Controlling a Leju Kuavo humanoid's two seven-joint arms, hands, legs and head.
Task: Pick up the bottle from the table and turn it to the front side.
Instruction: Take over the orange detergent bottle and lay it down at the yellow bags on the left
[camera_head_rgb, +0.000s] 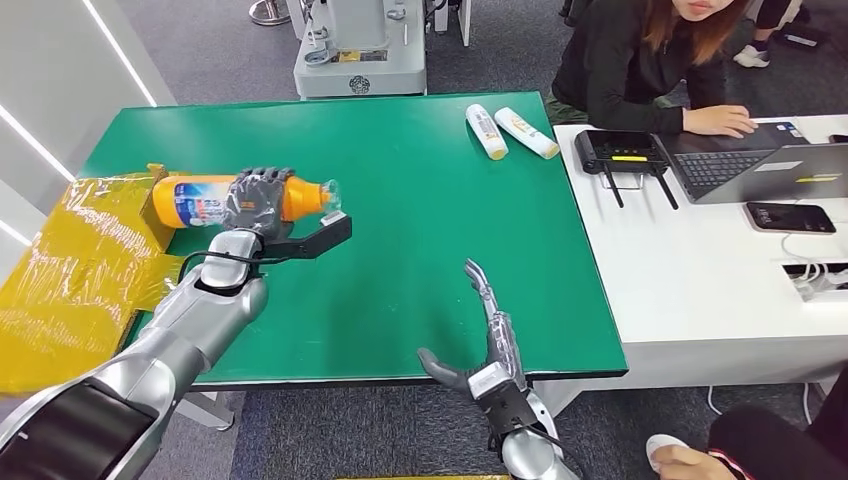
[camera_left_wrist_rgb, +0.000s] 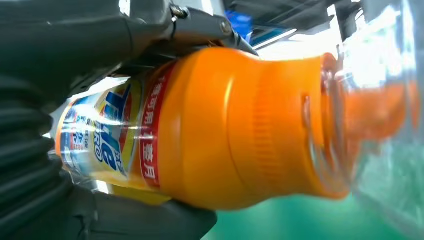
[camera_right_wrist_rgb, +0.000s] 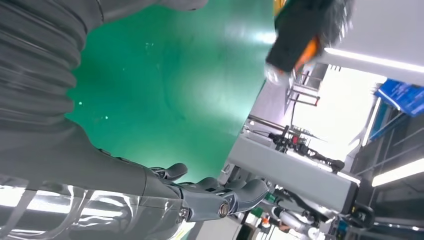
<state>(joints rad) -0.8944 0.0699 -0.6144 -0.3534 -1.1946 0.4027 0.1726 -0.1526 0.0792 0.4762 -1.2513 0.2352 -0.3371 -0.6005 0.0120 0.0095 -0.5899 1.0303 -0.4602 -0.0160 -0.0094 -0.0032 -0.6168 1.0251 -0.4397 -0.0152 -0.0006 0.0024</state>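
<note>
An orange bottle (camera_head_rgb: 200, 199) with a blue and yellow label and a clear cap lies sideways, held a little above the green table (camera_head_rgb: 420, 200) at its left side. My left hand (camera_head_rgb: 258, 200) grips it around the middle, fingers wrapped over the top. Close up, the bottle (camera_left_wrist_rgb: 225, 130) has its cap end pointing away from the wrist, with dark fingers (camera_left_wrist_rgb: 195, 25) over it and the thumb beneath. My right hand (camera_head_rgb: 488, 335) is held near the table's front edge, fingers spread and holding nothing; its fingers (camera_right_wrist_rgb: 220, 197) are extended over the green surface.
Two white tubes (camera_head_rgb: 510, 130) lie at the table's far right. A yellow wrapped box (camera_head_rgb: 70, 260) sits at the left edge. A white desk (camera_head_rgb: 700, 270) on the right carries a laptop, a router and a phone; a person sits behind it. A grey machine (camera_head_rgb: 360, 50) stands beyond the table.
</note>
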